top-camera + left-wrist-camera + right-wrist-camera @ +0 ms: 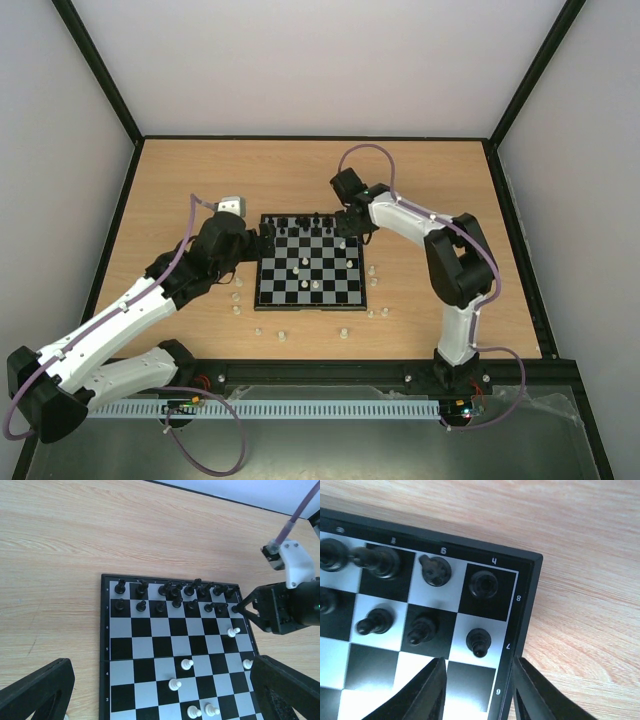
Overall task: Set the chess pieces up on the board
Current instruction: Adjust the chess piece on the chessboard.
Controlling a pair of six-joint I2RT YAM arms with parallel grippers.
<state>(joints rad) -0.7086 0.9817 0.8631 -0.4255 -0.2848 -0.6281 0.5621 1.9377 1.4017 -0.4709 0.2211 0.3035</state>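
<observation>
The board (262,262) lies mid-table. Black chess pieces (161,606) fill its two far rows, and a few white ones (186,664) stand scattered on the near squares. My right gripper (479,692) is open at the board's far right corner. A black pawn (479,641) stands free just ahead of its fingertips (432,687), beside the rim (525,605). In the left wrist view that gripper (241,609) sits at the end of the black pawn row. My left gripper (160,695) is wide open over the board's left side, holding nothing.
Several loose white pieces lie on the wooden table around the board: to its left (237,297), in front (281,334) (344,332) and to its right (373,270) (384,312). A black frame edges the table.
</observation>
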